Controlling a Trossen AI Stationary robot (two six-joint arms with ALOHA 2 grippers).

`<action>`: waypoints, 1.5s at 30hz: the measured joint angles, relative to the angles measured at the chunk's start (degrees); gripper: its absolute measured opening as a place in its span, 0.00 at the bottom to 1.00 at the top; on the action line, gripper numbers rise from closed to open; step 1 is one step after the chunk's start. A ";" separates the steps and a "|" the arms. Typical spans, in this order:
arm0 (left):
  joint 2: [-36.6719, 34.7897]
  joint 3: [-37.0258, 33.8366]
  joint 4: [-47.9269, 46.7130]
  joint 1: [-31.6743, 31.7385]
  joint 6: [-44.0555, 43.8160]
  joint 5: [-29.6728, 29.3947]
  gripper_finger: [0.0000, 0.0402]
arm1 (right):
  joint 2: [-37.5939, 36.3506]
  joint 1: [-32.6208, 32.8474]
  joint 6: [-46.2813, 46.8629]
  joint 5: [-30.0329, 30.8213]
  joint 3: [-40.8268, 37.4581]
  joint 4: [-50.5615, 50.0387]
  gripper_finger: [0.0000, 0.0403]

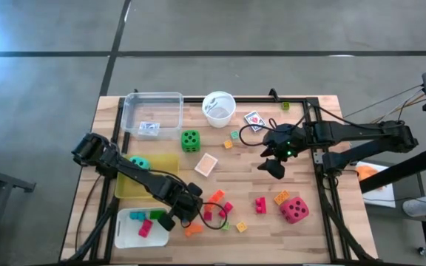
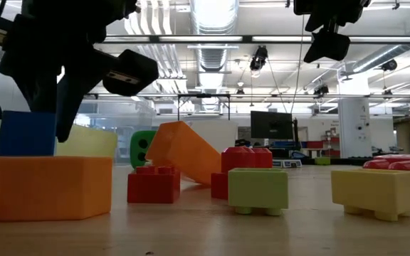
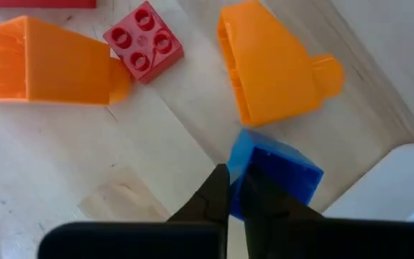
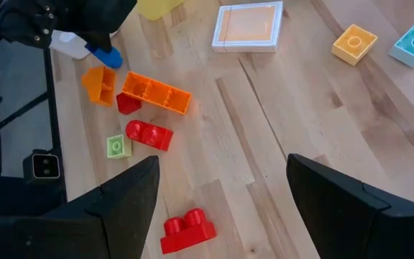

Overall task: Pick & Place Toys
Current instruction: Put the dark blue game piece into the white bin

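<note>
My left gripper (image 1: pixel 170 219) stands at the table's near left, beside the white tray (image 1: pixel 124 230), shut on a small blue block (image 3: pixel 275 173). Two orange blocks (image 3: pixel 49 61) (image 3: pixel 272 68) and a red block (image 3: pixel 144 39) lie on the wood just past it. My right gripper (image 1: pixel 274 166) hangs open above the table's middle right, with nothing between its fingers (image 4: pixel 121 205). A green die (image 1: pixel 190 140), a teal die (image 1: pixel 139 162) in the yellow tray and a red die (image 1: pixel 294 210) rest flat. My left gripper pinches one edge of the blue block (image 3: pixel 237 173) between its two fingers, which come steeply from above. In the low view the block (image 2: pixel 25 133) stands upright below the fingers; the orange block in front hides its underside, so I cannot tell if it is off the table.
A clear tray (image 1: pixel 152 112) and a white cup (image 1: pixel 219 108) stand at the far edge, and a yellow tray (image 1: pixel 161 164) at the left. Card packs (image 1: pixel 207 164) (image 1: pixel 254 118) and loose blocks (image 1: pixel 261 205) lie scattered. Bare wood shows between the card pack and the red die.
</note>
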 joint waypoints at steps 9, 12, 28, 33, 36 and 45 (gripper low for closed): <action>-0.29 0.02 0.17 0.18 -1.93 -0.68 0.00 | 0.00 -0.01 0.00 0.00 0.00 0.04 0.74; -1.26 0.04 0.12 0.28 -2.20 -2.53 0.00 | 0.00 -0.01 0.00 0.00 0.00 0.07 0.74; -18.06 3.82 -9.10 2.15 -20.75 -1.55 0.00 | 0.02 -0.01 -0.22 0.07 0.00 3.06 0.74; -22.55 3.80 -16.90 -2.64 -32.76 2.06 0.00 | 0.02 -0.04 -1.16 0.09 0.00 6.49 0.74; -23.05 3.80 -18.63 -7.04 -38.63 3.09 0.00 | 0.02 -0.11 -1.67 0.19 0.00 7.78 0.74; -19.57 0.49 -17.74 -16.39 -50.54 1.29 0.00 | 0.02 -2.60 -1.84 1.64 0.00 8.77 0.74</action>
